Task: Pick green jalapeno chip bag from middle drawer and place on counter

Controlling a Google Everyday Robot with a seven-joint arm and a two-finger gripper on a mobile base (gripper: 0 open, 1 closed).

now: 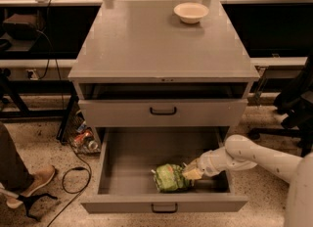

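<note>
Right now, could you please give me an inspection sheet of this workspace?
Surface: counter, with a cream bowl near its back right.
Job's things: bag lies in the open drawer, front right of centre.
Clutter: small litter on the floor left of the drawer.
Gripper: gripper in the drawer, at the bag's right edge.
Cables: black cable on the floor at left.
Surroundings: a person's shoe at far left.

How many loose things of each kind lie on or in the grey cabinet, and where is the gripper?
Chip bags: 1, the green jalapeno chip bag in the open drawer.
Bowls: 1, the cream bowl on the counter.
Total: 2.
The gripper is inside that drawer, at the bag's right edge.
</note>
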